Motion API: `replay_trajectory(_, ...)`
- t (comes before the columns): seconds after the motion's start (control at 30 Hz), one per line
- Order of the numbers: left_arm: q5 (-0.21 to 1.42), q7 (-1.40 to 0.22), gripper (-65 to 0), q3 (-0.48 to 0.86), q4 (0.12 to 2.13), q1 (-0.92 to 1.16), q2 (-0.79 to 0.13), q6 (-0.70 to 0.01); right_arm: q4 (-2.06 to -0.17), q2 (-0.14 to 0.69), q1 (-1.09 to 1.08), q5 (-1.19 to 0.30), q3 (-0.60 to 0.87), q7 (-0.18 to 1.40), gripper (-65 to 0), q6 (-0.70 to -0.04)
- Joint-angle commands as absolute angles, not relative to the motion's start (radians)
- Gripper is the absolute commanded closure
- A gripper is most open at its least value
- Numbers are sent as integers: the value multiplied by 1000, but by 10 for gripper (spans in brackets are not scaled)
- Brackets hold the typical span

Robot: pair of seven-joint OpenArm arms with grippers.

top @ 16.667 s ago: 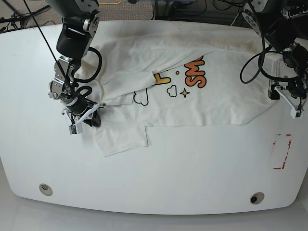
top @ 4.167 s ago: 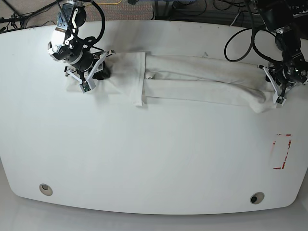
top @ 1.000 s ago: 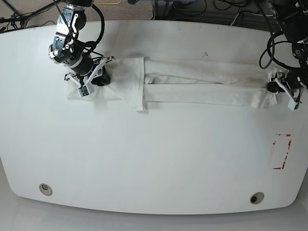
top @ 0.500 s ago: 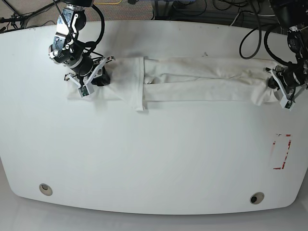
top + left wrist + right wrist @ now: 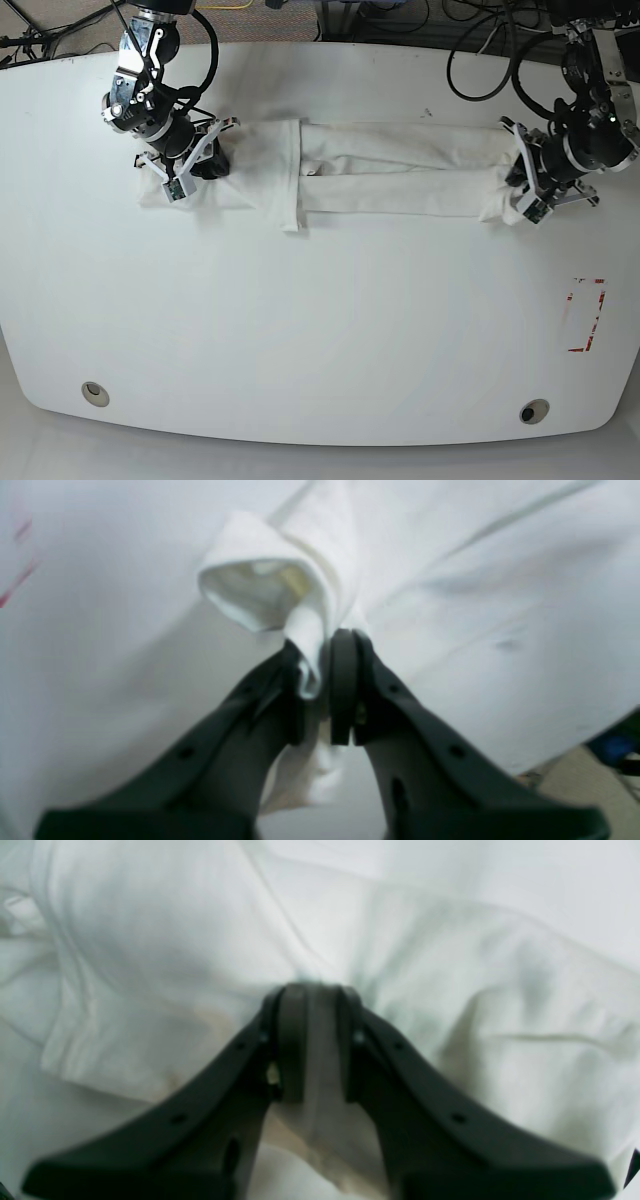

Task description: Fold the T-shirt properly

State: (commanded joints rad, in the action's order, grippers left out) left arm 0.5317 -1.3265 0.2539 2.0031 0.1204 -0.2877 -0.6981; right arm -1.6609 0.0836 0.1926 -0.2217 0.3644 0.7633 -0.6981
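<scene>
The left tool [image 5: 528, 190] is held low at the base view's right, its arm reaching down from the upper right corner; its jaws are pinched together on a fold of the shirt [image 5: 400, 170]. The right tool [image 5: 192, 160] is lowered at the view's left below its arm, its jaws closed and pressed into the cloth.

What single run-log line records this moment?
T-shirt: folded into long band | left gripper: shut on T-shirt end | right gripper: shut on T-shirt | table
</scene>
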Motion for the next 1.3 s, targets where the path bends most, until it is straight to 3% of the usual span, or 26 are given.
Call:
replay_trajectory(0.5,527,-1323,-35,50,1989,36,-122,-698,-1661,84,193,-220,364,763,-109,-698)
replay_trajectory(1.3,527,-1323,-60,-53,1982,12,-73,-698,-1661,84,193,-228,364,763,-109,-698)
